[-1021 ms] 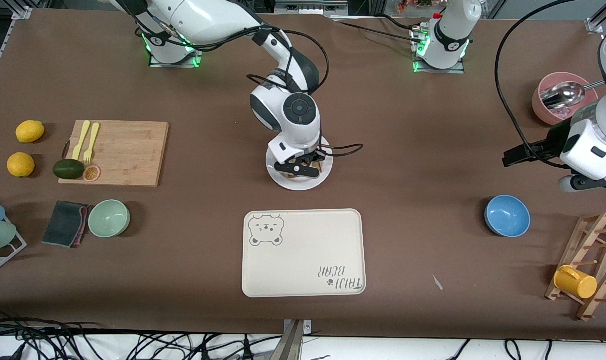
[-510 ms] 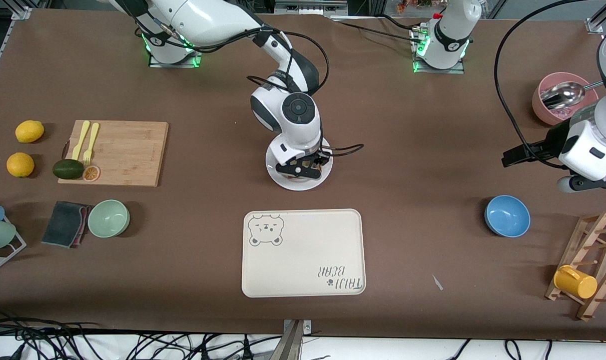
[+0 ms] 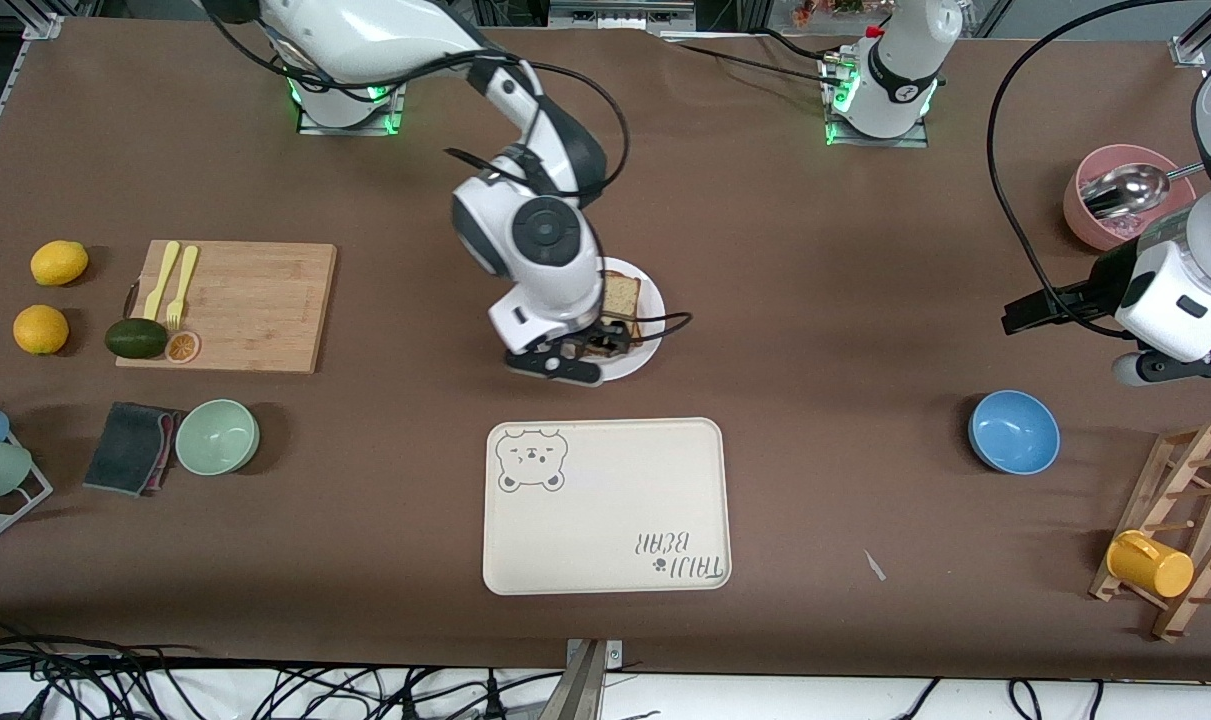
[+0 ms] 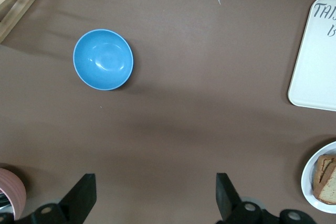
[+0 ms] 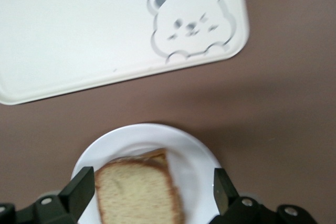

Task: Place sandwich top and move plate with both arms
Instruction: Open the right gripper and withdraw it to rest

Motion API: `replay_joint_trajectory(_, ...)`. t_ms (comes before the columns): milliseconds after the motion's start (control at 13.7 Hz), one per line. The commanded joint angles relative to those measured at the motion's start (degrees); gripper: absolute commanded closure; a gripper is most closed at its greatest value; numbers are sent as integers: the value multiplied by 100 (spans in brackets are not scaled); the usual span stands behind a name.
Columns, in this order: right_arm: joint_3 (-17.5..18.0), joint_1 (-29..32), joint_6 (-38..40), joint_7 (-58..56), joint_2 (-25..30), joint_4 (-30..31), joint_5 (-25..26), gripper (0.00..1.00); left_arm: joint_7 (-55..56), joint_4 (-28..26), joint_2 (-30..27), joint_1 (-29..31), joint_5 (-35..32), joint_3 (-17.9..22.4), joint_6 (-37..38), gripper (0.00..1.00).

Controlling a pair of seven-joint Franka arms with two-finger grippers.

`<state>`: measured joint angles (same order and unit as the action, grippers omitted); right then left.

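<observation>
The sandwich top [image 3: 620, 296] lies on the white plate [image 3: 641, 352], stacked on another slice, mid-table, farther from the front camera than the bear-print tray [image 3: 605, 505]. My right gripper [image 3: 571, 352] hangs over the plate's edge, fingers [image 5: 81, 190] spread wide and grasping nothing. My left gripper [image 4: 155, 195] waits, released, above bare table near the blue bowl [image 3: 1013, 431].

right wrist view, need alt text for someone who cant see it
The open right gripper hovers over a white plate with the sandwich top, a light brown bread slice with a darker crust, lying on it between the two black fingers. Past the plate on the brown table sits a cream tray with an embossed bear face in one corner.
</observation>
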<state>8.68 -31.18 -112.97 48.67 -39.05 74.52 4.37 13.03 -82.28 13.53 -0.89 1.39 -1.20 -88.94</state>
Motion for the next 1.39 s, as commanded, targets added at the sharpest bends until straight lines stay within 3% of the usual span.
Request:
replay_joint_trajectory(0, 55, 698, 617, -1268, 529, 107, -269, 0, 51, 28, 1, -17, 99, -3, 52, 0)
replay_joint_trajectory(438, -41, 1990, 1549, -3283, 1092, 107, -340, 0, 130, 28, 185, -8, 265, -21, 26, 0)
replay_joint_trajectory(729, -287, 2721, 2024, -4655, 1241, 116, -427, 0, 60, 45, 554, 141, 950, -3, 17, 0)
replay_joint_trajectory(875, -550, 2784, 2209, -4876, 1382, 124, -489, 0, -124, 37, 695, 386, 1502, -3, 8, 0)
replay_joint_trajectory(1021, -876, 2644, 2062, -4798, 1811, 439, -463, 0, -588, 28, 835, 615, 1898, -3, 25, 0)
replay_joint_trajectory(1312, -929, 2888, 2095, -4780, 2919, 1773, -489, 0, -1555, -279, 1047, 1055, 2944, -3, 87, 0)
